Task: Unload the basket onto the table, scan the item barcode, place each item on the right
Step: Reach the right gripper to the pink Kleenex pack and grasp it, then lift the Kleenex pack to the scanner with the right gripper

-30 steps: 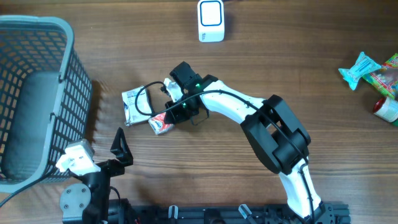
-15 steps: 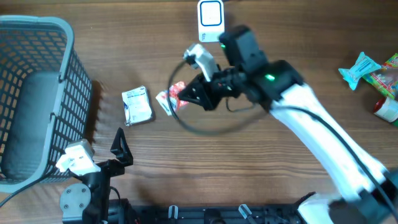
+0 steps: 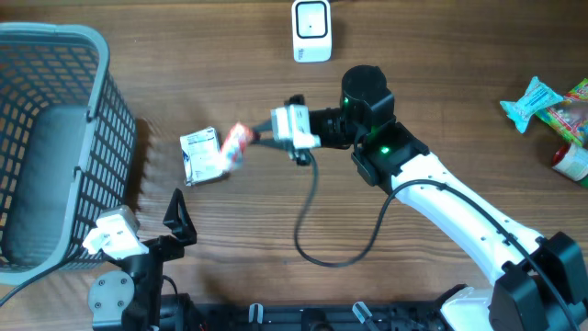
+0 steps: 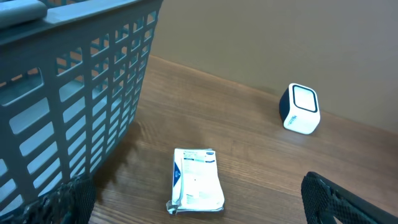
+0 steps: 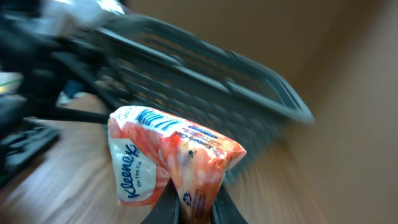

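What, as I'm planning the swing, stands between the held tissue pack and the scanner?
Nothing visible: only bare table lies between the Kleenex pack in the right gripper and the scanner; the white packet lies off that path.

Grey plastic basket point(image 3: 118, 138): lattice walls, solid rim, standing at the left end of the wooden surface point(image 3: 184, 74); it fills the upper left of the left wrist view point(image 4: 93, 74) and shows blurred in the right wrist view point(image 5: 205, 81).

White flat packet point(image 3: 203, 156): printed, lying flat on the wood near the basket, apart from it point(image 4: 198, 180).

Teal wrapped packet point(image 3: 529, 103): far right.

Green-and-red packet point(image 3: 571, 112): just beside the teal one, cut off by the edge.

Red-and-white item point(image 3: 571, 163): below those, partly out of view, kind unclear.
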`<state>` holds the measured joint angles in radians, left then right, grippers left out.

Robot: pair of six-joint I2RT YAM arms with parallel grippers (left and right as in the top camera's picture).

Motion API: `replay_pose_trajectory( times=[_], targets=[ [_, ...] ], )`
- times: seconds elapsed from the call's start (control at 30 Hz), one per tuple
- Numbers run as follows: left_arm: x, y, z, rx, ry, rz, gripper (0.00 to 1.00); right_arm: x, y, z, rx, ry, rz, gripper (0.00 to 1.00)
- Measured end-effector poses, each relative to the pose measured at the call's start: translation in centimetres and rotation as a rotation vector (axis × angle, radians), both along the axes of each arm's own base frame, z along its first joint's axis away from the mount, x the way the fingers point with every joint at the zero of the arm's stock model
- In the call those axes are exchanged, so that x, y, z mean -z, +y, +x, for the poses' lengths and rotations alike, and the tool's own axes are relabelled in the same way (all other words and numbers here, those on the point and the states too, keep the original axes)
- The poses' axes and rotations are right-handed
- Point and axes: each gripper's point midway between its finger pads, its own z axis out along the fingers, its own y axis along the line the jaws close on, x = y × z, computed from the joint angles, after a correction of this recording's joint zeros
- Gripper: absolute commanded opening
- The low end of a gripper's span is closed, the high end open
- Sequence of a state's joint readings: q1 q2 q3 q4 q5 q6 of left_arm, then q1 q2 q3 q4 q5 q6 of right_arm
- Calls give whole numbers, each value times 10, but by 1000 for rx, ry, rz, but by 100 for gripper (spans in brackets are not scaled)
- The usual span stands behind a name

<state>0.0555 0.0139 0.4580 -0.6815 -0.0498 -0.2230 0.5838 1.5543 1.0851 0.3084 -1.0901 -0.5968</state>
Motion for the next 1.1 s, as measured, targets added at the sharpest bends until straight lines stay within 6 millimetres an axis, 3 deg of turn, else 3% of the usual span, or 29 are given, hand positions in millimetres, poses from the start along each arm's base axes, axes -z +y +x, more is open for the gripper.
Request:
replay_pose_trajectory(
  times=[0.2, 0.47, 0.5, 0.57, 0.67, 0.73, 0.8, 0.87, 0.9, 0.93, 0.97, 1.1],
  targets=[
    [0, 0, 0, 0, 0, 0, 100, -9, -11, -46, -282, -98, 71, 5],
    [0, 0, 0, 0, 0, 0, 100, -9, -12, -47, -283, -4, 48, 5],
    [0, 0, 0, 0, 0, 0, 100, -7, -7, -34, -201, 85, 17, 5],
    [0, 0, 0, 0, 0, 0, 100, 5, 0, 10, 92, 386, -49, 5],
    [0, 0, 0, 0, 0, 0, 100, 50, -15, 65, 552, 966, -101, 5],
    [0, 0, 0, 0, 1, 0, 100, 75, -28, 73, 726, 1289, -104, 5],
    [0, 0, 0, 0, 0, 0, 100, 105, -42, 68, 911, 1786, -72, 5],
    [0, 0, 0, 0, 0, 0, 100, 116, -48, 65, 999, 2061, -11, 5],
    [0, 0, 0, 0, 0, 0, 100, 117, -50, 66, 1030, 2217, 57, 11],
    [0, 0, 0, 0, 0, 0, 100, 115, -51, 70, 1037, 2336, 124, 11],
    [0, 0, 0, 0, 0, 0, 100, 111, -54, 77, 1032, 2435, 209, 5],
    [0, 0, 0, 0, 1, 0, 100, 89, -62, 128, 844, 2601, 497, 5]
  ],
)
